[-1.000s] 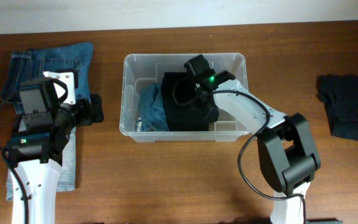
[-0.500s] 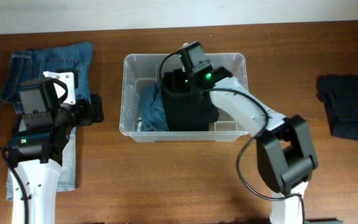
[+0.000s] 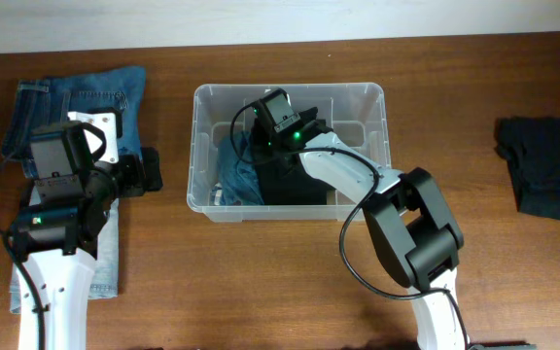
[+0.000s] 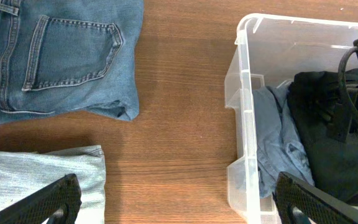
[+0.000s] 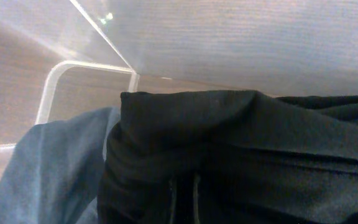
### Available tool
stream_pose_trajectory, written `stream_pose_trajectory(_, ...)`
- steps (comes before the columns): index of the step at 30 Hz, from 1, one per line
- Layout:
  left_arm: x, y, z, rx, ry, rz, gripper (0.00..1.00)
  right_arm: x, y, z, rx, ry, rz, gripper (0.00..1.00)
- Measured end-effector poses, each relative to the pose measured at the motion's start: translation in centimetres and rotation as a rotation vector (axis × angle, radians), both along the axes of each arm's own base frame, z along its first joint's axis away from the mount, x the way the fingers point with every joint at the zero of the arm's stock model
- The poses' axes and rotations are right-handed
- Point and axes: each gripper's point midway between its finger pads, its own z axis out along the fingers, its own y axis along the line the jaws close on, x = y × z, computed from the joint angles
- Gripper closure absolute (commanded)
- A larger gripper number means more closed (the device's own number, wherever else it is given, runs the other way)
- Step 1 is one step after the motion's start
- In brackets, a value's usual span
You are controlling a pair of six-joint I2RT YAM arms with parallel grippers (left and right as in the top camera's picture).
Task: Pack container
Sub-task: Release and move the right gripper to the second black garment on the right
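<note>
The clear plastic container (image 3: 290, 88) stands at the table's middle. It holds a blue-grey garment (image 3: 233, 167) at its left and a black garment (image 3: 299, 180) beside it. My right gripper (image 3: 262, 138) is down inside the container at the black garment's left edge. In the right wrist view the black garment (image 5: 247, 143) bunches around the gripper (image 5: 183, 199), whose jaws stand nearly together on it; the blue-grey garment (image 5: 48, 162) and the container's corner (image 5: 61, 67) lie beyond. My left gripper (image 4: 179, 208) is open and empty over bare wood left of the container (image 4: 244, 93).
Dark blue jeans (image 3: 86, 97) lie folded at the far left, with lighter jeans (image 3: 105, 262) under my left arm. A folded black garment (image 3: 542, 165) lies at the far right. The right arm spans the container's front wall.
My right gripper has moved left across the container, dragging the black garment's top toward the blue-grey garment. The left arm has not moved.
</note>
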Motion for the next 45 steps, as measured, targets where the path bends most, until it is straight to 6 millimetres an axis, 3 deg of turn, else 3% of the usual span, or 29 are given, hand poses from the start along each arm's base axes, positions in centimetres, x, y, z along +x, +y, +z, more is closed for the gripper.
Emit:
stream_pose_trajectory(9, 0.0, 0.0, 0.0, 0.000, 0.000, 0.000, 0.01, 0.1, -0.1, 1.2, -0.018, -0.023, 0.023, 0.92)
stream_pose_trajectory(12, 0.0, 0.0, 0.0, 0.000, 0.000, 0.000, 0.01, 0.2, -0.7, 4.6, -0.015, -0.069, 0.017, 0.86)
stream_pose_trajectory(16, 0.0, 0.0, 0.0, 0.000, 0.000, 0.000, 0.01, 0.0, -2.2, 14.1, 0.034, -0.209, 0.000, 0.76)
stream_pose_trajectory(18, 0.0, 0.0, 0.0, 0.000, 0.000, 0.000, 0.01, -0.7, -4.3, 19.4, 0.053, -0.281, -0.031, 0.67)
stream_pose_trajectory(19, 0.0, 0.0, 0.0, 0.000, 0.000, 0.000, 0.01, -1.1, -5.7, 22.0, 0.061, -0.315, -0.056, 0.57)
stream_pose_trajectory(21, 0.0, 0.0, 0.0, 0.000, 0.000, 0.000, 0.01, -2.3, -9.6, 26.3, 0.058, -0.370, -0.124, 0.46)
stream_pose_trajectory(24, 0.0, 0.0, 0.0, 0.000, 0.000, 0.000, 0.01, -4.0, -17.0, 29.7, 0.006, -0.390, -0.257, 0.31)
stream_pose_trajectory(25, 0.0, 0.0, 0.0, 0.000, 0.000, 0.000, 0.01, -4.8, -20.5, 30.2, -0.021, -0.379, -0.333, 0.13)
stream_pose_trajectory(26, 0.0, 0.0, 0.0, 0.000, 0.000, 0.000, 0.01, -5.5, -24.7, 30.5, -0.055, -0.365, -0.429, 0.07)
stream_pose_trajectory(27, 0.0, 0.0, 0.0, 0.000, 0.000, 0.000, 0.01, -6.0, -27.6, 30.2, -0.071, -0.342, -0.503, 0.02)
stream_pose_trajectory(31, 0.0, 0.0, 0.0, 0.000, -0.001, 0.000, 0.01, -9.3, -39.0, 27.8, -0.130, -0.203, -0.804, 0.01)
stream_pose_trajectory(32, 0.0, 0.0, 0.0, 0.000, 0.000, 0.000, 0.00, -10.8, -43.4, 27.0, -0.137, -0.161, -0.923, 0.01)
stream_pose_trajectory(35, 0.0, 0.0, 0.0, 0.000, 0.000, 0.000, 0.01, -13.0, -50.2, 25.4, -0.139, -0.108, -1.058, 0.02)
stream_pose_trajectory(39, 0.0, 0.0, 0.0, 0.000, 0.000, 0.000, 0.01, -13.5, -56.5, 22.4, -0.178, -0.064, -1.025, 0.01)
stream_pose_trajectory(42, 0.0, 0.0, 0.0, 0.001, 0.000, 0.000, 0.01, -13.4, -59.2, 17.9, -0.168, 0.028, -0.935, 0.00)
stream_pose_trajectory(45, 0.0, 0.0, 0.0, 0.001, 0.000, 0.001, 0.01, -13.2, -60.5, 12.7, -0.101, 0.126, -0.871, 0.20)
